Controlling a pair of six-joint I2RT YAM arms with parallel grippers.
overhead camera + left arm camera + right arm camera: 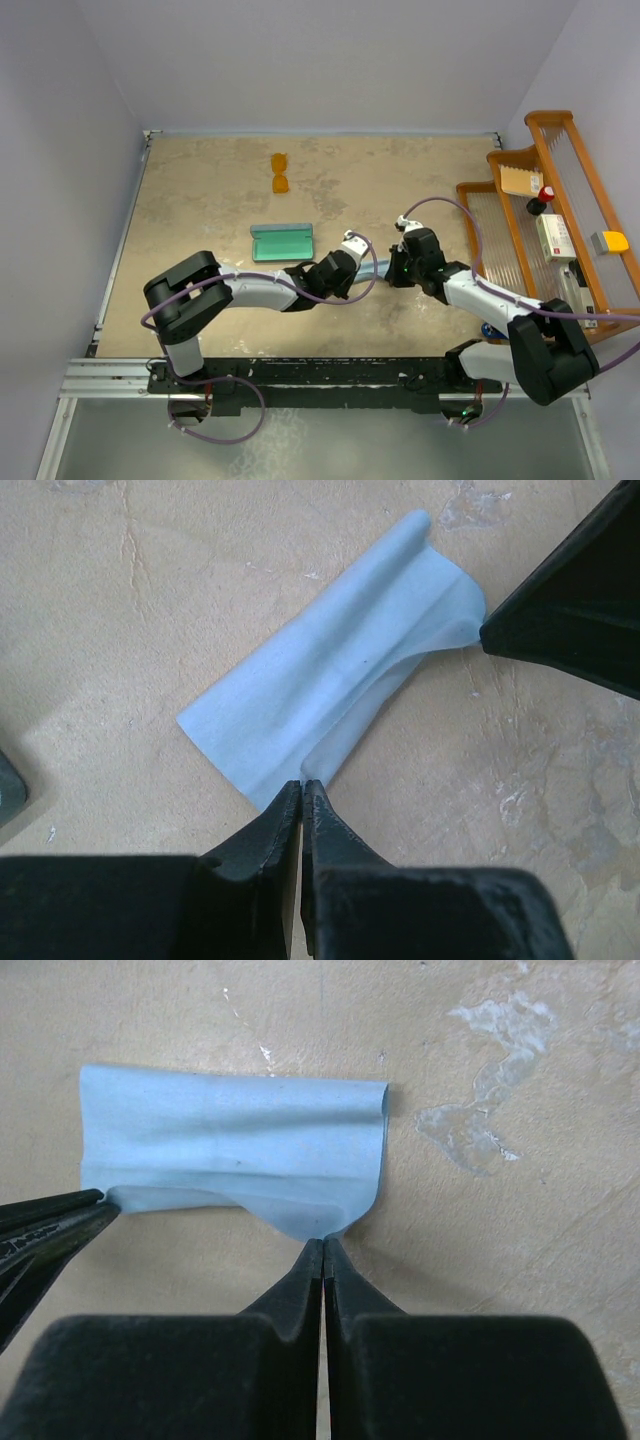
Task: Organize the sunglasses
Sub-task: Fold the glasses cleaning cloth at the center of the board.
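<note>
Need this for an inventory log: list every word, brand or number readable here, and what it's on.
Nothing here can be read.
On the white box in the wooden rack: label marks, too small to read.
On the tan card: print, too blurred to read.
On the blue cloth, case and sunglasses: no text seen.

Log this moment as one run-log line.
left gripper: shut on blue cloth corner | right gripper: shut on its opposite end | sunglasses: untouched, beyond the case | case: open, apart from cloth
</note>
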